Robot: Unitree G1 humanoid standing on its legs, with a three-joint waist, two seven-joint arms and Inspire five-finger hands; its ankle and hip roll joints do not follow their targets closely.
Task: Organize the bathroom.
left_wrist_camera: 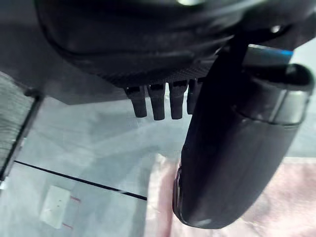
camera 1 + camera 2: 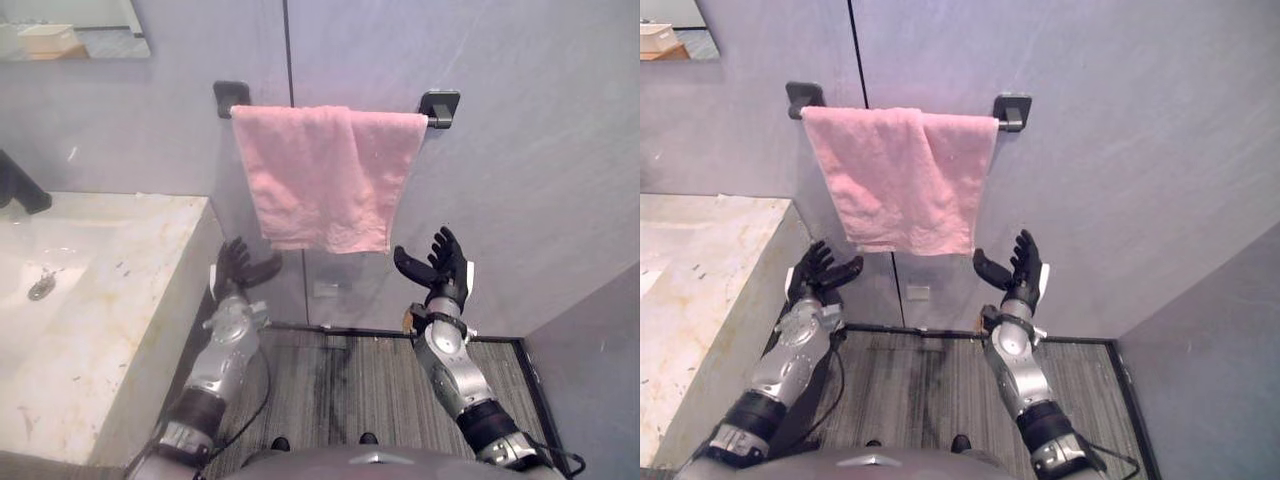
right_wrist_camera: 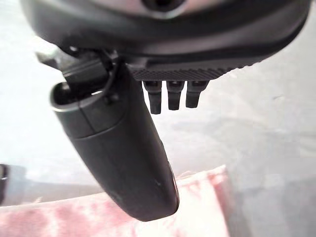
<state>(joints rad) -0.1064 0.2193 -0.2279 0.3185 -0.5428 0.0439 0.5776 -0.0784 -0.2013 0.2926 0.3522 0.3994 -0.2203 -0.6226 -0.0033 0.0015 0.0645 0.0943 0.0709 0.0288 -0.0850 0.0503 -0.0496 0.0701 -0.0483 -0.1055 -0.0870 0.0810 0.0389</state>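
A pink towel (image 2: 325, 175) hangs folded over a wall-mounted bar (image 2: 432, 118) with dark brackets, its lower edge just above my hands. My left hand (image 2: 237, 266) is raised below the towel's lower left corner, fingers straight, holding nothing. To the right, my right hand (image 2: 447, 264) is held up below the towel's lower right corner, fingers spread and empty. Neither hand touches the towel. The left wrist view shows the left hand's fingers (image 1: 157, 101) extended toward the wall, with the pink towel (image 1: 291, 197) past the thumb. The right wrist view shows the towel's edge (image 3: 207, 202) beyond the straight fingers (image 3: 170, 95).
A pale marble counter (image 2: 120, 300) with a sink (image 2: 35, 280) stands at the left, close beside my left arm. A dark faucet (image 2: 20, 185) rises at its back. The grey wall (image 2: 520, 180) is straight ahead. Striped grey flooring (image 2: 350, 380) lies below.
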